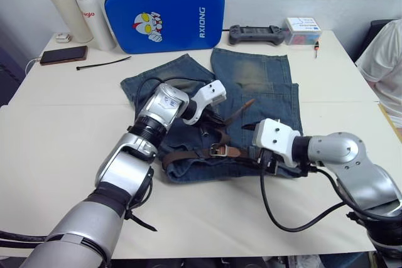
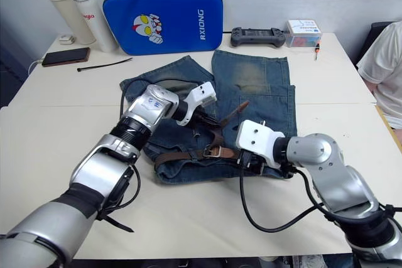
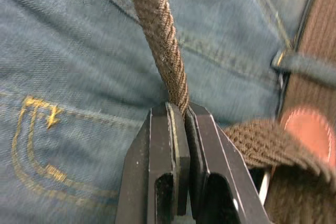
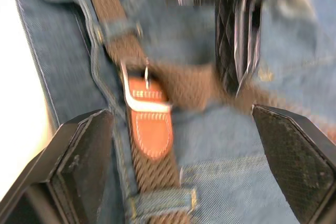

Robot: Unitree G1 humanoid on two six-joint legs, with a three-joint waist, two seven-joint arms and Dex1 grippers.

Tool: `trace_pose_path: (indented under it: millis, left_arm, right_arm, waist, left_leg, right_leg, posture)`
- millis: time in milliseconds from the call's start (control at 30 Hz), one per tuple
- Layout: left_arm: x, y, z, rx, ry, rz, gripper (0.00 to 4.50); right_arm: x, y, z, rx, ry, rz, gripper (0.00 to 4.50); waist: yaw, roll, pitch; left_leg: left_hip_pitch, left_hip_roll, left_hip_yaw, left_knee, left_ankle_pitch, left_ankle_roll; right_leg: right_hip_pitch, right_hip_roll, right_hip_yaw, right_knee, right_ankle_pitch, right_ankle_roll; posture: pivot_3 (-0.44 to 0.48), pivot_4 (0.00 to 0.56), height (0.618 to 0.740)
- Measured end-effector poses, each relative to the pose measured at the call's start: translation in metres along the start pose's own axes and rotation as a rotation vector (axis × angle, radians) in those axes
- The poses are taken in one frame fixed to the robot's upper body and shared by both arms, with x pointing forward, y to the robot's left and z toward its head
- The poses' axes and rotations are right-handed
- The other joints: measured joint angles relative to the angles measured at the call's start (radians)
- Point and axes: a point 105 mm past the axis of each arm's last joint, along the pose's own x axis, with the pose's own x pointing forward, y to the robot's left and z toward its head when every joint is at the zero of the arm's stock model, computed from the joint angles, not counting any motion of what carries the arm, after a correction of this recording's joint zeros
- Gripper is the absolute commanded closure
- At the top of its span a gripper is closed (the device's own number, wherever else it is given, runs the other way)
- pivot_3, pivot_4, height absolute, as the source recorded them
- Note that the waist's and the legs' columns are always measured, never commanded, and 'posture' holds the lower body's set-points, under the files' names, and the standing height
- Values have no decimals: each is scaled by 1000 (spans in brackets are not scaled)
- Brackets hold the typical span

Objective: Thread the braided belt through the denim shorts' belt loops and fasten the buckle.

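Behind the denim shorts, blue case lettered "RXIONG".

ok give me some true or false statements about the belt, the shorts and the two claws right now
1. The left claw is shut on the braided belt. True.
2. The right claw is clamped on the buckle. False: its fingers stand open on either side of the buckle, gripping nothing.
3. The belt passes under a belt loop on the denim shorts. True.
4. The belt's free end lies flat on the shorts. False: the tan tip sticks up off the denim, lifted by the left claw.
5. The blue case lies on top of the shorts. False: it stands behind them at the table's far side.
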Motion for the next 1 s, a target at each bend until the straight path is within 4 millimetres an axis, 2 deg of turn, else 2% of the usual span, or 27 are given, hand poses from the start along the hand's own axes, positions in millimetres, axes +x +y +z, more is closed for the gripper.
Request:
trace_pose_path:
  millis: [100, 300, 433, 567, 633, 800, 900, 933, 1000]
  left_arm:
    - [-15, 1, 2, 84, -15, 22, 4500]
    - [-39, -3, -8, 256, -16, 39, 4500]
    - [-55, -1, -12, 409, 20, 91, 4500]
    - [-54, -6, -12, 478, 11, 99, 4500]
    - [-55, -8, -8, 504, 2, 99, 4500]
    - [-52, -12, -2, 494, -29, 90, 4500]
    - [-52, -14, 0, 504, -35, 84, 4500]
    - [-52, -14, 0, 507, -34, 83, 4500]
    - [-52, -14, 0, 507, -33, 80, 4500]
  right_arm:
    - [3, -2, -3, -26, 14, -36, 32]
    - [8, 2, 1, -14, -7, -48, 32]
    - [-6, -20, 6, -57, 3, -126, 32]
    - [-19, -46, 23, -129, -32, -212, 32]
    - [-21, -50, 29, -154, -49, -223, 32]
    - [-13, -50, 22, -164, -28, -202, 32]
    - [-6, -48, 14, -169, -7, -179, 745]
    - [-4, -48, 11, -170, 2, -175, 1352]
    - [-2, -49, 7, -160, 10, -175, 2263]
  waist:
    - [0, 0, 0]
    - [2, 0, 0]
    - [3, 0, 0]
    - [3, 0, 0]
    - [3, 0, 0]
    - [2, 0, 0]
    - [2, 0, 0]
    - [2, 0, 0]
    - [0, 0, 0]
  left_leg:
    - [0, 0, 0, 0, 0, 0]
    - [0, 0, -1, 1, 0, 0]
    - [0, 0, -1, 1, 0, 0]
    - [0, 0, -1, 1, 0, 1]
    - [0, 0, -1, 1, 0, 1]
    - [0, 0, 0, 1, 0, 1]
    - [0, 0, 0, 1, 0, 1]
    - [0, 0, 0, 1, 0, 1]
    - [0, 0, 0, 1, 0, 1]
  right_leg:
    - [0, 0, 0, 0, 0, 0]
    - [0, 0, 0, 0, 0, 0]
    - [1, 0, 0, 0, 0, 0]
    - [1, 0, 0, 0, 0, 0]
    - [1, 0, 0, 0, 0, 0]
    - [1, 0, 0, 0, 0, 0]
    - [1, 0, 0, 0, 0, 0]
    - [1, 0, 0, 1, 0, 0]
    - [1, 0, 0, 1, 0, 0]
  posture:
    - [0, 150, 740]
    - [0, 150, 740]
    - [0, 150, 740]
    - [0, 150, 740]
    - [0, 150, 740]
    - [0, 150, 740]
    - [0, 150, 740]
    - [0, 150, 740]
    - [0, 150, 740]
